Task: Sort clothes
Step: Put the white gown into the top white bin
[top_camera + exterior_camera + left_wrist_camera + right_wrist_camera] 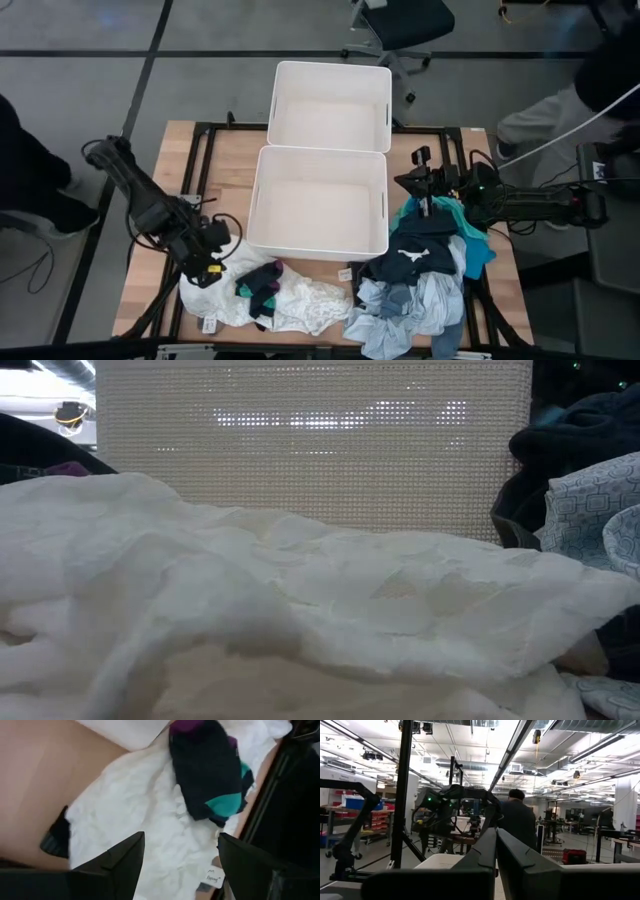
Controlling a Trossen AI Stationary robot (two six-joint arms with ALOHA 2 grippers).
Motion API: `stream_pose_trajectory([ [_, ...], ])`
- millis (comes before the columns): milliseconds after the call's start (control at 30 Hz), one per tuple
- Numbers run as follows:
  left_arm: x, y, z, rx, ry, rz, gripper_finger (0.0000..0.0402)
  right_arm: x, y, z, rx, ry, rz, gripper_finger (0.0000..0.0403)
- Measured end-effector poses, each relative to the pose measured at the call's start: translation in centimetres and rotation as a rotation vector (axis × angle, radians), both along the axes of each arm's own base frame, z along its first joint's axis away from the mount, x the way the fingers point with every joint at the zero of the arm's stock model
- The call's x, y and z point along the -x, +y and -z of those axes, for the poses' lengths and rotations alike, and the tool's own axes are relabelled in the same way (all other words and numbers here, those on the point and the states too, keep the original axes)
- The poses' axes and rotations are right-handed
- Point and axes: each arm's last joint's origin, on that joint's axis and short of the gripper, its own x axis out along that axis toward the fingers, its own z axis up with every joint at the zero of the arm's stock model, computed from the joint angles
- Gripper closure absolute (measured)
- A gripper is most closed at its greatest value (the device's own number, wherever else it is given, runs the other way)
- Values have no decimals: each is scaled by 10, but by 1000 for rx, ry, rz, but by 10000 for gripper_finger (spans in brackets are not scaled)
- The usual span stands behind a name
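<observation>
The left gripper (177, 865), fingers apart, hangs over a white garment (290, 303) at the surface's (225, 155) near edge, seemingly lined up to pick from that pile, where a dark sock (210, 775) with teal patches lies. The right gripper (496, 857) — fingers together, holding nothing — waits level beside the darker heap of clothes (425, 270). Both white bins (330, 75) stand empty, so sorting looks barely begun. White cloth fills the lower part of the low view.

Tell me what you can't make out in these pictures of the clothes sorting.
- Low view: the white garment fills the foreground, hiding the bin's lower edge.
- Right wrist view: the right gripper faces the room, so no clothes show.
- High view: the bottom edge crops the mixed pile.
</observation>
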Motion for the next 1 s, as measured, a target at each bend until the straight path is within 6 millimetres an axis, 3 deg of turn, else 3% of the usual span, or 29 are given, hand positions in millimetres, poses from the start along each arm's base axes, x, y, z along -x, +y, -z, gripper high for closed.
stream_pose_trajectory([
  [200, -8, -9, 23, 2, -11, 22, 163, 0, 0, 0, 16, -2, 7, 386],
  [633, -29, -30, 70, -175, 162, 151, 163, 0, 0, 0, 16, -2, 8, 386],
  [833, -28, -26, 89, -343, 339, 165, 163, 0, 0, 0, 17, -2, 8, 386],
  [1000, -32, -29, 100, -393, 386, 220, 163, 0, 0, 0, 24, -2, 11, 386],
])
